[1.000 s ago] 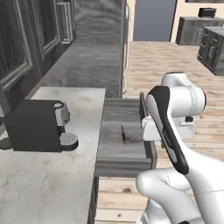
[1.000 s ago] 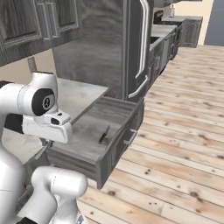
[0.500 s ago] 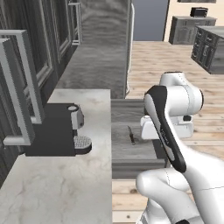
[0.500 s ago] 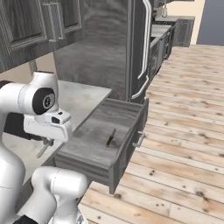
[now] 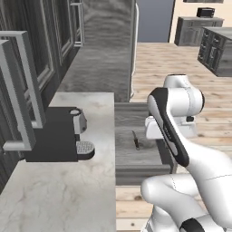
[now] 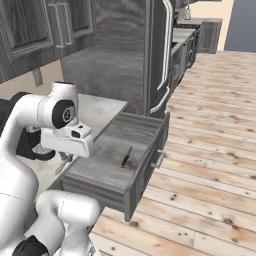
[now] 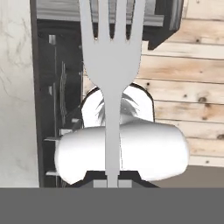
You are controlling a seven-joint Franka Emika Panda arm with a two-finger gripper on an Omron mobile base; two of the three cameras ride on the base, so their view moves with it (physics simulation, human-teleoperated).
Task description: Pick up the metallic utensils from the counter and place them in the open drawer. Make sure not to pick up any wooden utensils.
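- We see the fork [image 7: 112,78] running straight up from between the tips of our end effector [image 7: 112,183], tines away from the hand; the tips are closed narrow on its handle.
- In the right base view the fork [image 6: 63,162] hangs below the hand, at the near left corner of the open drawer [image 6: 145,165], next to the tabletop [image 6: 102,107] edge.
- We count one knife [image 6: 126,156] lying flat on the drawer floor, dark handle and grey blade, well apart from our end effector; the left base view shows it [image 5: 136,140] near the middle of the drawer [image 5: 129,122].
- That makes two metallic utensils: one fork held, one knife in the drawer.
- One dark coffee machine [image 5: 54,136] stands on the tabletop [image 5: 68,190], left of the drawer.
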